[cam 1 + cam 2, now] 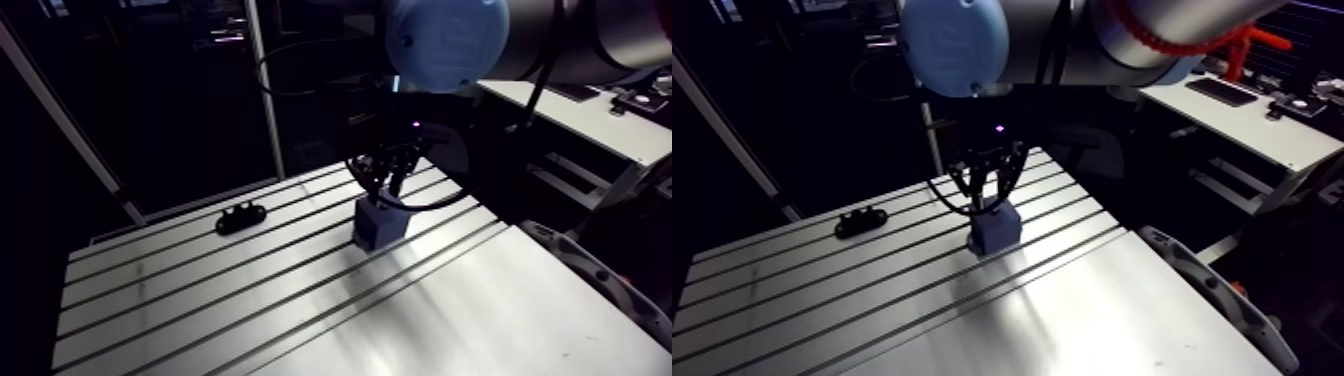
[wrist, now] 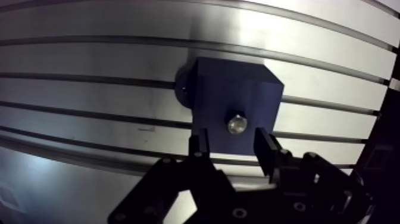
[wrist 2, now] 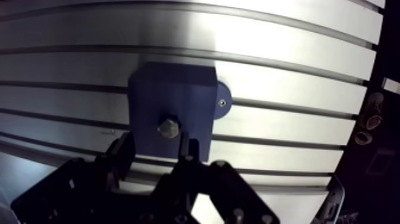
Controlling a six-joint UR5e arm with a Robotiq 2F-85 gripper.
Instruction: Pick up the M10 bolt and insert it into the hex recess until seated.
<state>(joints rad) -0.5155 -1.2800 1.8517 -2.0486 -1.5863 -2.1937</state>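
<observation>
Bolt (image 2: 236, 124) is sitting head-up in the top face of the blue block (image 2: 238, 89), which is resting on the slotted table (image 2: 89, 113). Gripper (image 2: 232, 142) is hovering just above, jaws standing apart and gripping nothing.

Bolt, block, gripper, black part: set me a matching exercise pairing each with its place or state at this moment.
1 bolt
2 block
3 gripper
4 black part

A open, just above the block
B lying apart from the others on the table
C blue, under the gripper
D head showing in the block's top

Pairs: 1-D, 2-C, 3-A, 4-B
</observation>
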